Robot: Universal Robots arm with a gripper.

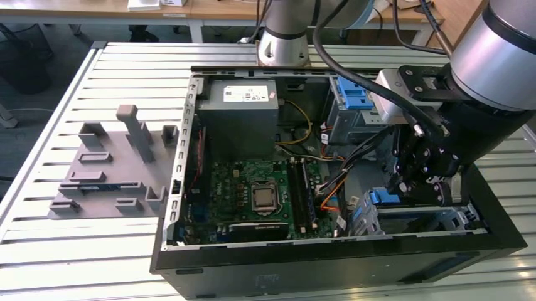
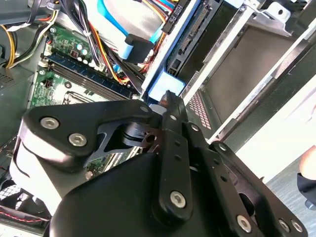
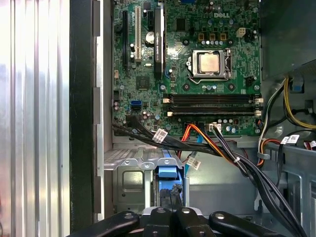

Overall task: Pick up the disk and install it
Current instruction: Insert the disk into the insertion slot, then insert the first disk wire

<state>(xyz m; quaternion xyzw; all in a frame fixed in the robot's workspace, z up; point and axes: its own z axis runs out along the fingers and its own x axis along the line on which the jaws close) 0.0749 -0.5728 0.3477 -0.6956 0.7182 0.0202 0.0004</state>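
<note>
The disk [image 1: 387, 197] sits low in the metal drive bay [image 1: 452, 219] at the front corner of the open computer case, on the exterior view's right. Its blue carrier bracket [image 3: 169, 173] faces out of the bay. My gripper [image 1: 425, 183] reaches down into the case right over it. In the first wrist view the two black fingers [image 3: 164, 200] stand close together on the bracket's edge. In the second wrist view the fingertips [image 2: 169, 101] meet the light blue edge of the disk [image 2: 160, 89]. The silver body of the drive is hidden inside the bay.
The green motherboard [image 1: 260, 194] lies in the middle of the case, with the grey power supply [image 1: 243, 103] behind it. Black, orange and yellow cables [image 3: 222, 148] run close past the bay. A second blue bracket [image 1: 352, 94] sits at the case's far corner. A grey fixture plate [image 1: 109, 169] lies on the slatted table.
</note>
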